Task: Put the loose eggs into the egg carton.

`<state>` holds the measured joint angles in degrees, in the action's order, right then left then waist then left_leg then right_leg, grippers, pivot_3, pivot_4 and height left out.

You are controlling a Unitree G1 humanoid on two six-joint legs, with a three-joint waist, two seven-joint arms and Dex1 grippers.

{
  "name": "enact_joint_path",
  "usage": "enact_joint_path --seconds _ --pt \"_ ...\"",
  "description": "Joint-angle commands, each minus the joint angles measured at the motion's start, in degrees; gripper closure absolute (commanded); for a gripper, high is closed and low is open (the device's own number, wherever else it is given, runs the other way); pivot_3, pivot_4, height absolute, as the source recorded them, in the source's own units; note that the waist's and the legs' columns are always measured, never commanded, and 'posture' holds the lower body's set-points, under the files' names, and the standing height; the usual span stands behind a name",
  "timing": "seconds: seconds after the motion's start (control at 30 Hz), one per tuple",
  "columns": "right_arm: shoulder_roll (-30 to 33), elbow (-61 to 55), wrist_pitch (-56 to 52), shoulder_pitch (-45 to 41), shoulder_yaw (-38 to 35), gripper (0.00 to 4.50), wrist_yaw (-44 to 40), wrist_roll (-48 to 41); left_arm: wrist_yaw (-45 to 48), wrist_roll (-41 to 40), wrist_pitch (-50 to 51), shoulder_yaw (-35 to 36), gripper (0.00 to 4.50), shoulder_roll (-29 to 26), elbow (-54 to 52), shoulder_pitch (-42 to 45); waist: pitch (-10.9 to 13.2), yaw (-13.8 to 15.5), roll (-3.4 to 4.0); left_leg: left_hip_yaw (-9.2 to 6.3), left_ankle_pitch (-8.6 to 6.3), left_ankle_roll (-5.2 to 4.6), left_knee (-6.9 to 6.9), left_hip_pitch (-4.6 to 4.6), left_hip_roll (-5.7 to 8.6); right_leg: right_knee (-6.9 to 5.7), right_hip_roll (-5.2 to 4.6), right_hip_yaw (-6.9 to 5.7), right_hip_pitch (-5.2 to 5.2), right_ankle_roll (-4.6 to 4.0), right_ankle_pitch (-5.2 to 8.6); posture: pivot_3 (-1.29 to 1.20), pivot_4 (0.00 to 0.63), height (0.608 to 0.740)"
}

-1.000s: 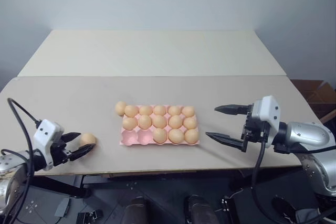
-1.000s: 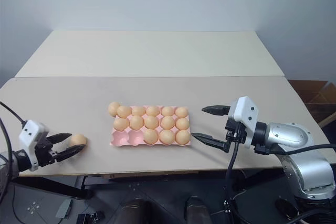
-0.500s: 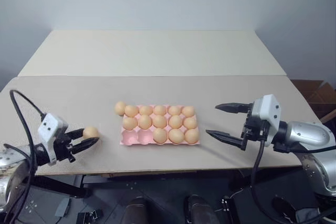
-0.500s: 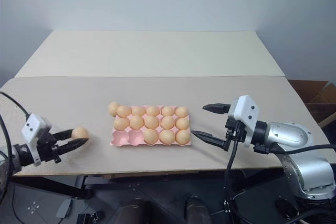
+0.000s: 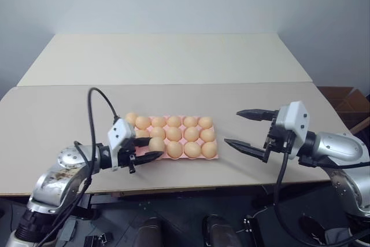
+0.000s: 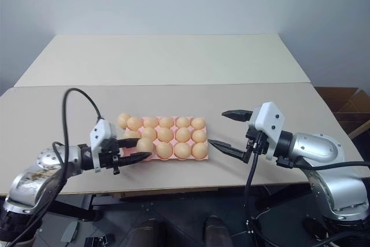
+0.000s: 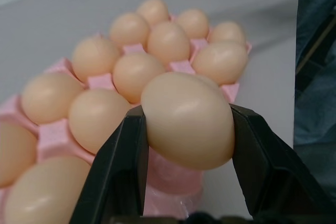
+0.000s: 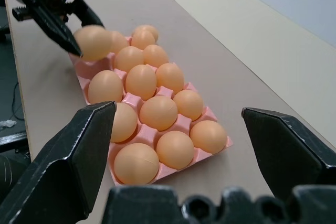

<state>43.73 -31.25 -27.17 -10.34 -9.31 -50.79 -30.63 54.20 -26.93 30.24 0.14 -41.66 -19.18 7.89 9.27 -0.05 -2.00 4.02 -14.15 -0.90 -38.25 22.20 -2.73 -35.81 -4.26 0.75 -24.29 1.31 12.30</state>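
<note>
The left hand is clamped on 1 smooth light orange-tan egg, held at the lower left corner of the flat pale pink moulded egg carton, which sits at the centre of the frame on the beige counter. Another tan egg lies on the counter touching the carton's upper left corner. The right hand, right of the carton, stands wide open and empty.
</note>
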Motion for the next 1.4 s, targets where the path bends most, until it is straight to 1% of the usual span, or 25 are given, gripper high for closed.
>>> enact_joint_path --seconds 0.03,0.17,0.2,0.27,0.37,0.5,0.6,0.67,0.7,0.77,0.83,0.97,1.0,1.03,1.1,1.27,1.37,1.4 --pt "-0.12 -2.2 0.17 -0.46 -0.6 0.0 0.73 -1.36 -0.86 1.72 -0.69 -0.25 1.58 -0.62 0.1 1.5 0.0 0.02 0.0 0.0 0.0 0.0 -0.01 0.02 0.0 0.01 0.0 0.0 -0.01 0.0 0.0 0.0 0.15 0.74" --pt "-0.26 -2.26 0.22 -0.41 -0.57 0.0 1.08 -1.56 -1.36 2.15 -1.47 0.55 0.22 -0.38 -0.31 2.26 0.0 0.08 0.0 0.0 0.0 0.0 -0.02 0.03 0.01 0.02 -0.03 0.0 -0.01 0.0 0.0 0.0 0.15 0.74" --pt "-0.33 -2.25 0.24 -0.39 -0.59 0.0 1.14 -1.64 -1.83 2.1 -1.66 1.34 0.04 -0.37 -0.56 2.4 0.0 0.09 0.0 0.0 0.0 0.0 -0.02 0.04 0.01 0.03 -0.04 0.0 -0.01 0.0 0.0 0.0 0.15 0.74" --pt "-0.39 -2.24 0.3 -0.36 -0.59 0.0 1.21 -1.67 -2.5 0.95 -0.92 3.66 0.04 -0.66 -1.26 2.52 0.0 0.08 0.0 0.0 0.0 0.0 -0.02 0.05 0.01 0.04 -0.04 0.0 -0.01 0.0 -0.01 0.0 0.15 0.74" --pt "-0.37 -2.15 0.35 -0.41 -0.58 0.0 1.16 -1.71 -1.14 -1.56 -0.81 7.41 0.04 -1.8 -1.95 1.88 0.0 0.01 0.0 -0.01 0.0 0.0 -0.02 0.04 -0.01 0.03 -0.03 -0.01 -0.02 0.0 -0.01 0.0 0.15 0.74" --pt "0.44 -1.01 0.72 -0.41 -1.09 0.0 -0.37 -2.3 3.59 -5.01 -2.91 21.15 0.04 -6.86 2.26 -2.82 0.0 -0.6 0.0 0.0 0.0 0.0 -0.01 0.04 -0.07 0.01 0.02 -0.01 -0.06 -0.02 0.0 0.0 0.15 0.74" --pt "1.09 0.3 1.31 -0.28 -1.4 0.0 -1.92 -2.38 6.64 -5.05 -4.5 26.82 0.04 -9.71 4.87 -6.66 0.0 -0.7 0.0 0.01 0.0 0.0 0.01 -0.01 -0.08 -0.01 0.01 -0.03 -0.06 -0.01 0.05 0.0 0.15 0.74" --pt "1.42 1.31 1.48 -0.22 -1.71 0.0 -3.07 -2.53 8.73 -6.3 -4.8 30.85 0.04 -10.59 6.09 -9.28 0.0 -0.67 0.0 0.03 0.0 0.0 0.01 -0.01 -0.06 0.01 -0.03 -0.03 -0.04 0.09 0.11 0.0 0.15 0.74" --pt "1.67 2.21 1.85 -0.01 -1.82 0.0 -3.84 -2.38 8.13 -5.78 -6.83 33.55 0.04 -9.42 6.81 -11.3 0.0 -0.66 0.0 0.05 0.0 0.0 0.01 -0.01 -0.05 0.02 -0.06 -0.03 -0.04 0.08 0.1 0.0 0.15 0.74" --pt "1.94 3.47 2.41 0.34 -1.98 0.0 -4.95 -2.16 7.67 -5.39 -9.62 36.74 0.04 -7.56 7.81 -13.81 0.0 -0.56 0.0 0.06 -0.01 0.0 0.0 0.0 -0.05 0.06 -0.09 -0.03 -0.03 0.07 0.09 0.0 0.15 0.74" --pt "2.26 5.16 2.63 1.58 -2.53 0.0 -6.56 -2.58 9.67 -6.57 -9.38 39.32 0.04 -6.67 7.01 -18.23 0.01 -0.41 -0.01 0.07 -0.01 0.0 0.0 0.02 -0.04 0.06 -0.12 -0.03 -0.03 0.01 0.05 0.0 0.15 0.74" --pt "2.29 6.62 3.42 2.63 -2.53 0.0 -7.51 -2.35 9.83 -8.54 -7.09 40.1 0.04 -5.13 2.4 -24.65 0.0 -0.31 -0.03 0.08 -0.02 -0.01 0.01 0.04 -0.07 0.1 -0.14 -0.05 -0.04 -0.05 0.04 0.0 0.15 0.74" --pt "2.3 6.84 3.4 2.41 -2.4 0.0 -7.46 -2.32 9.1 -8.97 -6.87 39.94 0.04 -4.56 1.53 -25.23 0.0 -0.23 -0.03 0.08 -0.02 -0.01 0.0 0.06 -0.08 0.1 -0.14 -0.04 -0.07 -0.12 0.08 0.0 0.15 0.74" --pt "2.33 7.01 3.32 2.09 -2.33 0.0 -7.46 -2.41 7.92 -9.09 -6.45 39.71 0.04 -4.07 0.69 -25.51 0.0 -0.14 -0.03 0.08 -0.02 0.0 0.0 0.01 -0.08 0.09 -0.14 -0.04 -0.02 -0.38 0.26 0.0 0.15 0.74" --pt "2.47 7.24 3.12 1.46 -2.23 0.0 -7.55 -2.51 5.48 -8.75 -5.33 38.98 0.04 -3.5 -0.1 -25.09 0.0 0.0 -0.03 0.07 -0.01 0.0 -0.03 -0.04 -0.09 0.01 -0.11 -0.04 0.0 -0.24 0.37 0.0 0.15 0.74" --pt "2.75 7.25 2.93 0.78 -2.42 0.0 -7.67 -2.33 -1.8 -9.17 0.2 35.21 0.04 -3.43 -1.51 -21.06 -0.01 0.2 -0.03 0.06 0.0 0.01 -0.03 -0.09 -0.1 -0.05 -0.05 -0.04 0.01 -0.24 0.39 0.0 0.15 0.74" --pt "2.57 6.41 2.71 0.9 -2.54 0.0 -7.19 -2.5 -7.12 -8.92 4.64 30.74 0.04 -3.49 -0.54 -15.08 -0.01 0.37 -0.03 0.08 -0.01 0.01 -0.03 -0.05 -0.07 -0.03 -0.07 -0.02 0.01 -0.12 0.21 0.0 0.15 0.74" --pt "2.49 6.12 2.64 0.96 -2.52 0.0 -7.0 -2.53 -8.49 -8.84 6.0 29.06 0.04 -3.43 0.19 -12.64 0.0 0.51 -0.03 0.05 -0.01 0.01 -0.03 -0.05 -0.04 -0.03 -0.08 -0.02 0.02 0.04 0.06 0.0 0.15 0.74"
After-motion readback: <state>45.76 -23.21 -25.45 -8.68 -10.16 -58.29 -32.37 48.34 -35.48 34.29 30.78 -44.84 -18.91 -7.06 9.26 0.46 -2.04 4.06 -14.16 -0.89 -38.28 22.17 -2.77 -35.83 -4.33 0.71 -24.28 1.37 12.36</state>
